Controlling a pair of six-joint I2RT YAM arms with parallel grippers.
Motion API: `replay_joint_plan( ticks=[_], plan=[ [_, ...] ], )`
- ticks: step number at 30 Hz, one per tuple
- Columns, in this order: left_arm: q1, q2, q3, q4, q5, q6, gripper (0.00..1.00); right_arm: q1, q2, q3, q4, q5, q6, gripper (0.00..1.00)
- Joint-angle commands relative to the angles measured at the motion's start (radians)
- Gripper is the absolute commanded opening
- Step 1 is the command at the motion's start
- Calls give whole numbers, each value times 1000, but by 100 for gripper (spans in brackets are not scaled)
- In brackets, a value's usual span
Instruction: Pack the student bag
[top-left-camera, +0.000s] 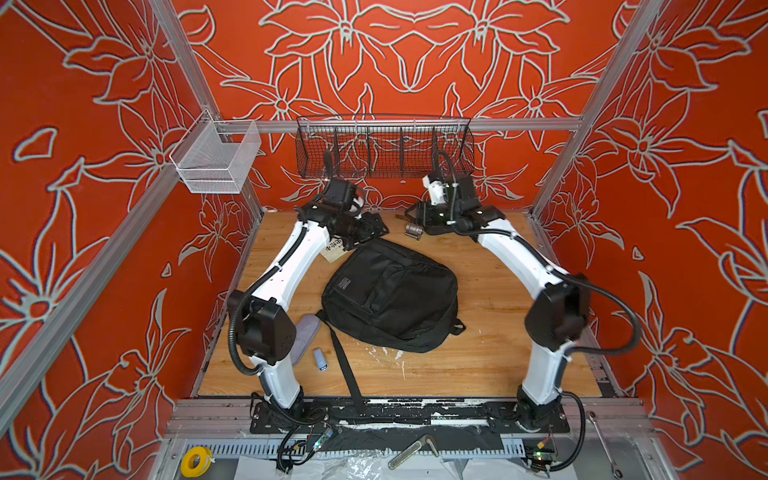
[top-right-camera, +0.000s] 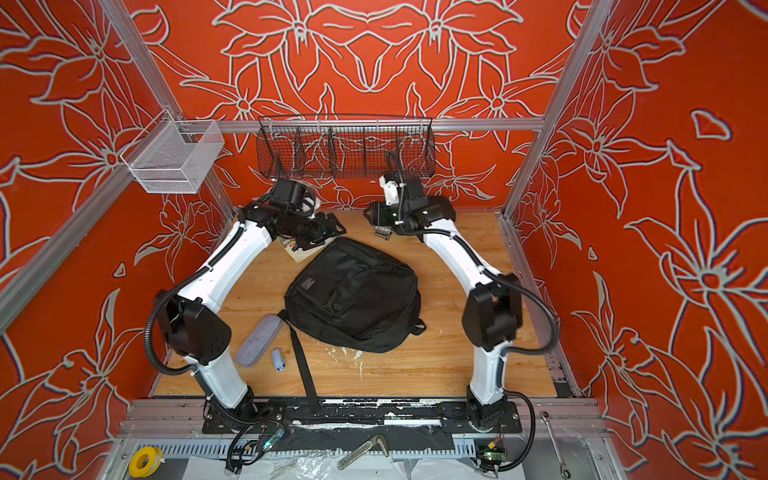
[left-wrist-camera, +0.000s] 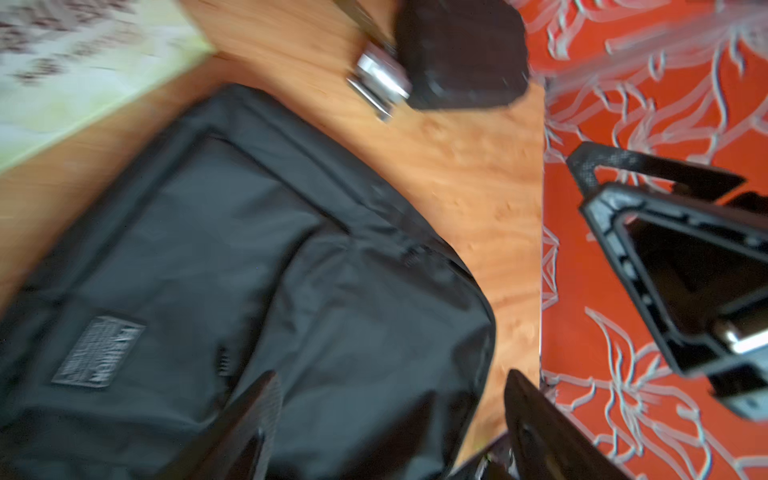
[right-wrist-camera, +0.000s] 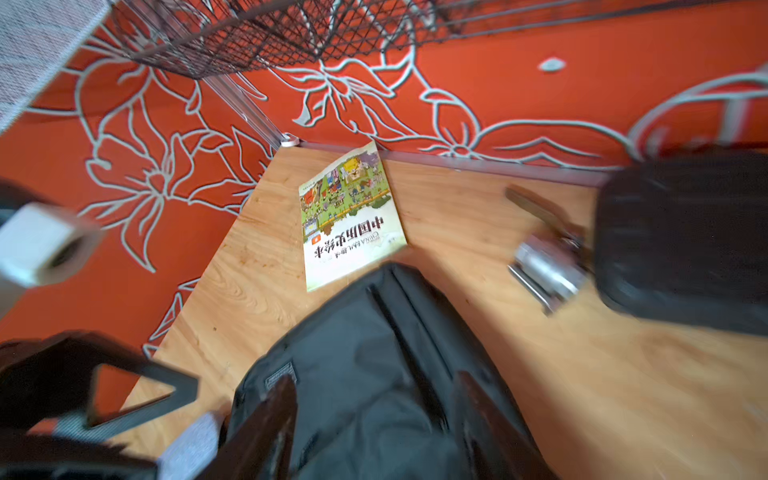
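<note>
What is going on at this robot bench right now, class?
Two robot arms are reaching over a wooden table to pack a black student bag, which lies flat and looks zipped shut. Nothing is held: the left gripper and right gripper both hang open above the bag's far end. A picture book, a black hard case, a metal item, a grey pouch and a small blue item lie outside the bag on the table.

The wooden surface (top-left-camera: 478, 357) carries the student bag (top-left-camera: 390, 295) at its centre; beyond the bag lie a picture book (right-wrist-camera: 349, 220) and black case (right-wrist-camera: 681, 237), nearer a grey pouch (top-right-camera: 258, 340) and small blue item (top-right-camera: 278, 360).
</note>
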Motion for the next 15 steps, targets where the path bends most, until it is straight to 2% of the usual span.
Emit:
replay_joint_plan(
  ticks=[1,5,9,12,15],
  plan=[
    [94,2,-92,90,20,-27,85,45,203,213,-65,-55,-28,61],
    [174,23,-156,144,30,-9,86,75,488,495,-21,-67,70,59],
    [251,34,-247,244,51,-28,87,113,721,763,3,-39,91,59],
    [297,69,-258,265,61,-27,87,120,783,771,105,-27,170,59],
    [319,112,-248,280,42,-18,89,124,816,754,159,-8,196,58]
  ],
)
